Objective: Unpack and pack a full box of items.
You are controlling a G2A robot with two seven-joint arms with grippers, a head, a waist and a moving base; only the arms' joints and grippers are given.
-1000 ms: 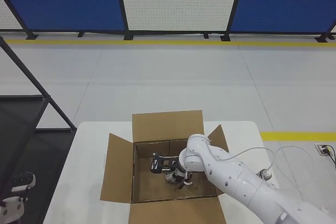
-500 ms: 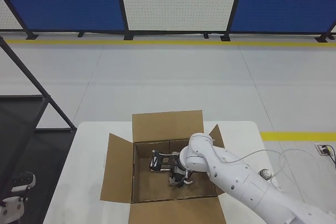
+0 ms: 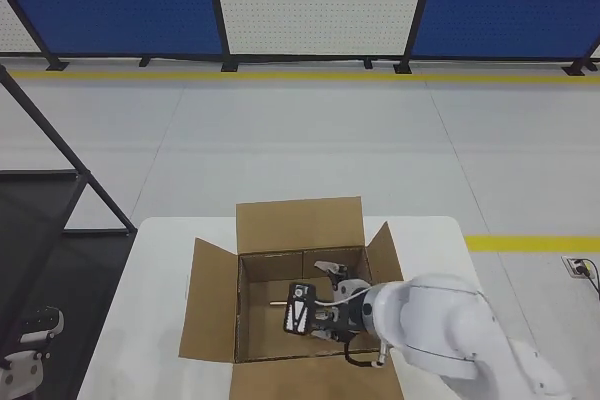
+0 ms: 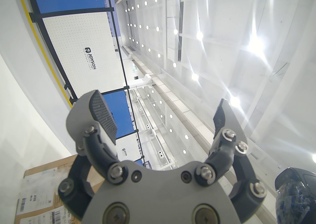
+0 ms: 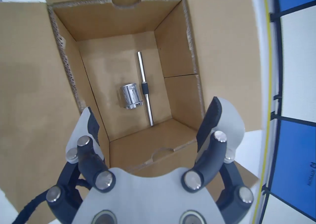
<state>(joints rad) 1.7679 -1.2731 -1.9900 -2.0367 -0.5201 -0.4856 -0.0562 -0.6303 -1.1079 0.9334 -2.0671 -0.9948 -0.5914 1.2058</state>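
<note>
Right wrist view: right hand [image 5: 153,111] spread wide, empty, above the open cardboard box [image 5: 172,44].
Box floor: metal cylinder [image 5: 130,96] just beside steel rod [image 5: 145,86].
Left hand [image 4: 160,106]: wide open, holding nothing.
Box place: mid-surface [image 3: 160,300].

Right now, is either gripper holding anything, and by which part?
Nothing is held. The right gripper is open above the box, where a rod and a metal cylinder lie on its floor. The left gripper is open and empty.
</note>
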